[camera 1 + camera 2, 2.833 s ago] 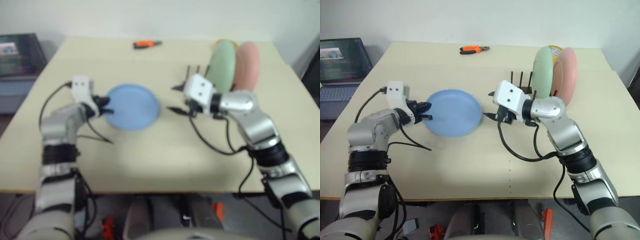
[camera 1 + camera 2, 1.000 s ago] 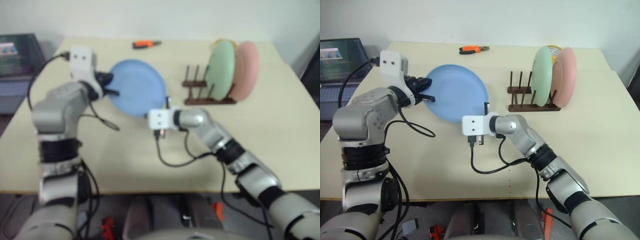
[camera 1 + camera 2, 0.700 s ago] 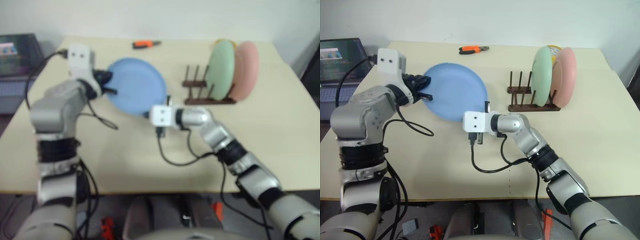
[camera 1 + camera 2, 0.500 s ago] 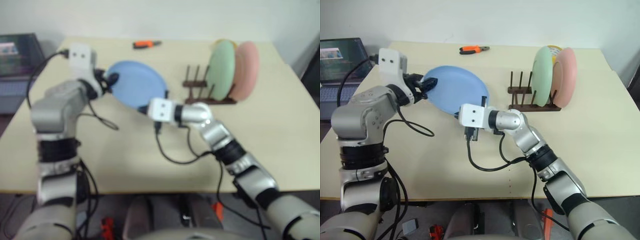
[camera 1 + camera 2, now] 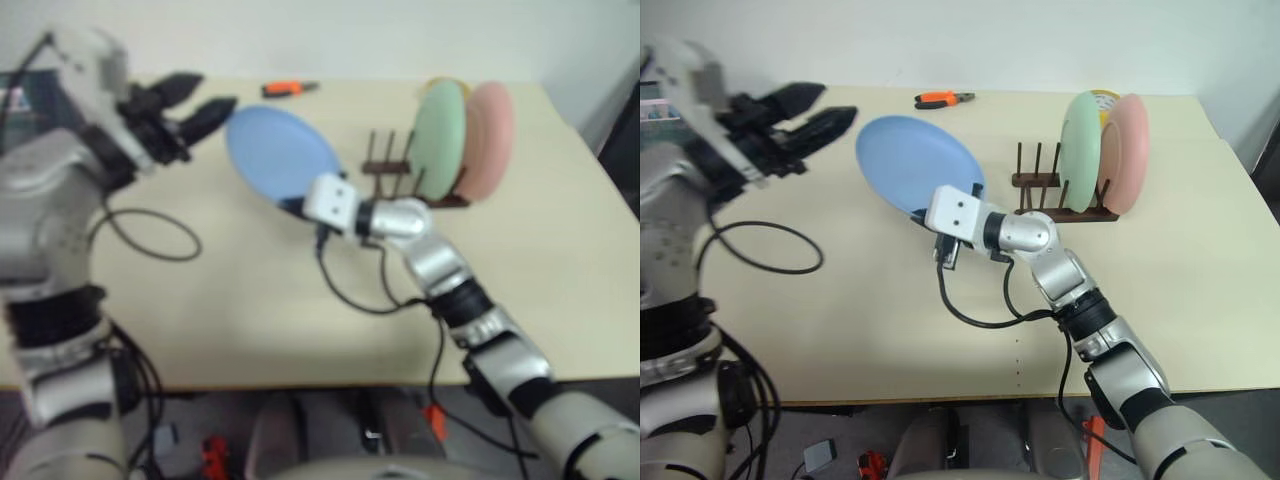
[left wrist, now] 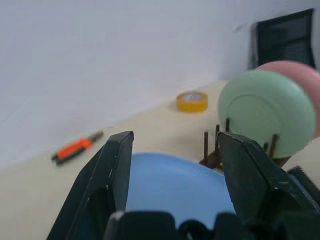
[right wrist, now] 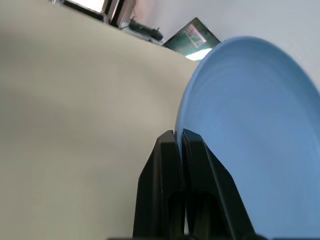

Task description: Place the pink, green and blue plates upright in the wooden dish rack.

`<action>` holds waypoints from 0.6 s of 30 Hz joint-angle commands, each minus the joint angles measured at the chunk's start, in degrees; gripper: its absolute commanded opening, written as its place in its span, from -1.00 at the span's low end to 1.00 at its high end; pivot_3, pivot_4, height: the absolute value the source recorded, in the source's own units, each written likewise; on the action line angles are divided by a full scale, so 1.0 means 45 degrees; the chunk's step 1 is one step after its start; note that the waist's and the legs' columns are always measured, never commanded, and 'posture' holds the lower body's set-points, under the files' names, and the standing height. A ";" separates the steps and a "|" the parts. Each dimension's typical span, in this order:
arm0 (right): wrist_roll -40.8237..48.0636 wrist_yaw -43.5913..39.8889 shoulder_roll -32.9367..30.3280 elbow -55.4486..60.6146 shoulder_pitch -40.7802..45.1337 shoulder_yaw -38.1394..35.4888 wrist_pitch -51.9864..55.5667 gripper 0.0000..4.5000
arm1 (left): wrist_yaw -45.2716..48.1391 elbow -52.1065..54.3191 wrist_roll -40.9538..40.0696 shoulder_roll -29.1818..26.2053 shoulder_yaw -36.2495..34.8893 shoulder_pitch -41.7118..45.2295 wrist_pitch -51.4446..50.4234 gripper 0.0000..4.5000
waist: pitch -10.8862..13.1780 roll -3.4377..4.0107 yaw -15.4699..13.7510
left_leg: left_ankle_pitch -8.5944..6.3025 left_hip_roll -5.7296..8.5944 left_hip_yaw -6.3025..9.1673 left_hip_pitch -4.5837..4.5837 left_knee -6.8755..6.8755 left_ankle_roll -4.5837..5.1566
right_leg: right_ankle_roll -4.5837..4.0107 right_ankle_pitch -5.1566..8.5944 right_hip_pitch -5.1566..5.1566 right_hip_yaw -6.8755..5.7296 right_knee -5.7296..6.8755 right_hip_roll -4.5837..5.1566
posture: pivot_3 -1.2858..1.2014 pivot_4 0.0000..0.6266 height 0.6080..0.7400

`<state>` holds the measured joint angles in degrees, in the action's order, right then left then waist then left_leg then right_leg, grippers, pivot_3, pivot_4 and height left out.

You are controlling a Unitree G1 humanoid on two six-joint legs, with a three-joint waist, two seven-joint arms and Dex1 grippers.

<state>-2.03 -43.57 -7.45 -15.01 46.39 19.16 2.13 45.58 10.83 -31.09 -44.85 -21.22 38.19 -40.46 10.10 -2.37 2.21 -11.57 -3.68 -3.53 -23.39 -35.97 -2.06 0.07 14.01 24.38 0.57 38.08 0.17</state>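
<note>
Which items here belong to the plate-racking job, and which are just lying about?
Job: blue plate, pinched at its rim by the right gripper; green plate and pink plate, upright in the wooden dish rack.

Lying about: orange pliers, yellow tape roll, laptop.

No text, label, brand, number or sign can be read in these pictures. The laptop screen (image 5: 652, 95), at about 10 o'clock on the edge of the head view, shows only small coloured patches, too blurred to read any words.
</note>
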 commanded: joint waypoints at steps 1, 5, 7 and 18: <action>0.1334 -0.0010 0.0134 0.1160 0.0282 -0.1129 0.1140 -1.00 | 0.0962 0.0151 -0.0543 -0.0465 -0.0778 -0.0813 0.0787 0.29 | 0.0000 0.0000 -0.0034 | 0.0000 0.0001 0.0000 0.0002 -0.0002 0.0000 | 0.0007 0.0004 -0.0002 -0.0003 0.0001 0.0000 | 0.03 -0.52 1.00; 0.3075 0.0000 -0.0077 0.1737 0.0789 -0.2619 0.3113 -1.00 | 0.1798 0.0829 -0.1704 -0.0279 -0.1252 -0.2169 0.0869 0.29 | 0.0000 -0.0002 -0.0119 | 0.0000 -0.0003 0.0004 0.0000 -0.0017 0.0000 | 0.0012 0.0002 -0.0014 -0.0009 0.0000 0.0012 | 0.03 -0.52 1.00; 0.3762 0.0098 -0.0135 0.1828 0.1079 -0.3180 0.3853 -1.00 | 0.1882 0.0880 -0.1832 -0.0245 -0.1108 -0.2486 0.1020 0.29 | -0.0003 -0.0006 -0.0149 | 0.0001 -0.0003 0.0008 -0.0002 -0.0019 0.0001 | 0.0013 0.0001 -0.0017 -0.0015 -0.0003 0.0024 | 0.03 -0.52 1.00; 0.7386 0.1931 -0.0721 0.1140 0.3492 -0.6765 0.7828 -1.00 | 0.1721 0.0939 -0.1417 0.0370 0.0685 -0.3445 0.1811 0.29 | -0.0003 -0.0005 -0.0115 | -0.0001 -0.0004 0.0004 -0.0004 0.0004 0.0003 | -0.0002 0.0005 -0.0011 -0.0015 -0.0018 0.0017 | 0.03 -0.52 1.00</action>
<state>28.70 -36.32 -10.25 -10.61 60.14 -8.99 35.96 53.27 13.17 -37.75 -43.30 -18.17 22.62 -34.08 10.09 -2.39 1.69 -11.58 -3.69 -3.51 -23.40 -35.93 -2.04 0.06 14.04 24.33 0.51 38.00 0.25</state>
